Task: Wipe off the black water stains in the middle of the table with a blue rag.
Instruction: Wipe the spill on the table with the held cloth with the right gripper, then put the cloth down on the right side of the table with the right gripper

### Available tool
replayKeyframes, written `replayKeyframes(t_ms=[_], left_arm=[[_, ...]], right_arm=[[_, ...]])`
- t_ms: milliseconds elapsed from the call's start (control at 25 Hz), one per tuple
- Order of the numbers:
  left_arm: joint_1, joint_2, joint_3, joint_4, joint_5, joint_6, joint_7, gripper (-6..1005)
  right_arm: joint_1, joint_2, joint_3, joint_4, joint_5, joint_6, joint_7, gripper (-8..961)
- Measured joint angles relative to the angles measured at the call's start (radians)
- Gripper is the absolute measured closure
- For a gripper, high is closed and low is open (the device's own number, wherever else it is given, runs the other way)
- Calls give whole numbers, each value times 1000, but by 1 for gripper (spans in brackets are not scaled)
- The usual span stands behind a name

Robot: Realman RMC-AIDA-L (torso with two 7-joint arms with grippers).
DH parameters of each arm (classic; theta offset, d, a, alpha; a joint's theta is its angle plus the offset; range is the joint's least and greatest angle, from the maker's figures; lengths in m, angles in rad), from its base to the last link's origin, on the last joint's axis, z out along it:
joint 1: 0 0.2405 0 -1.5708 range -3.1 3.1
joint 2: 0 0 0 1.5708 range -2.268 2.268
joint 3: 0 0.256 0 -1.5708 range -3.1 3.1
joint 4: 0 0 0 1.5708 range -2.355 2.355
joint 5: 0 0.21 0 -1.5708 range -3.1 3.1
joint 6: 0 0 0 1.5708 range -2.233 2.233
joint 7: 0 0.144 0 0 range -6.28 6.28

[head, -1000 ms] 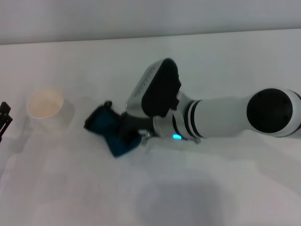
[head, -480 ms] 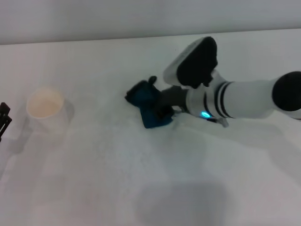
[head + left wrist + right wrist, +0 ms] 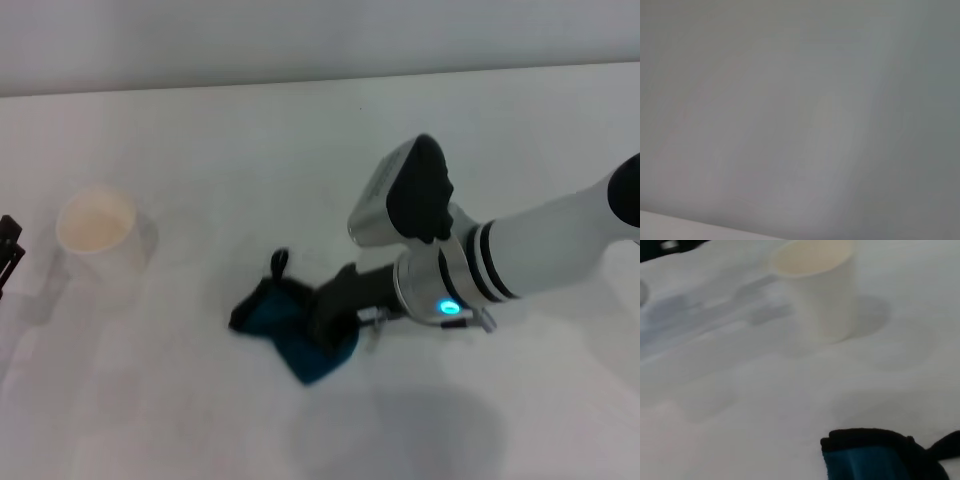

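My right gripper (image 3: 326,322) is shut on the blue rag (image 3: 272,318) and presses it onto the white table (image 3: 180,410) near the middle, a little toward the front. The rag is crumpled, and its black loop (image 3: 279,262) sticks up at the far side. Part of the rag also shows in the right wrist view (image 3: 875,460). No black water stains show anywhere on the table; any under the rag or arm are hidden. My left gripper (image 3: 8,252) is parked at the far left edge, only partly in view.
A white paper cup (image 3: 97,227) stands upright at the left of the table, well apart from the rag. It also shows in the right wrist view (image 3: 817,287). The left wrist view shows only a plain grey surface.
My right gripper moved the rag from the left-centre a little to the right and toward the far side, then back toward the front and left. The cup and left arm have not moved.
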Motion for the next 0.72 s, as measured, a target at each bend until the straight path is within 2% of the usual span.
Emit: replayKeyframes(t_ms=[120, 320, 560, 720], left_arm=[[-6, 1, 0, 1, 0, 0, -19, 108], [-17, 2, 0, 2, 0, 0, -35, 107], [-29, 2, 0, 1, 1, 0, -36, 107], [-37, 3, 0, 2, 2, 0, -36, 107]], right_arm=[[-6, 5, 8, 0, 2, 107, 0, 868], [-21, 7, 62, 13, 19, 159, -11, 873], [-41, 5, 249, 52, 12, 96, -133, 879], [-43, 3, 297, 66, 14, 35, -155, 872]])
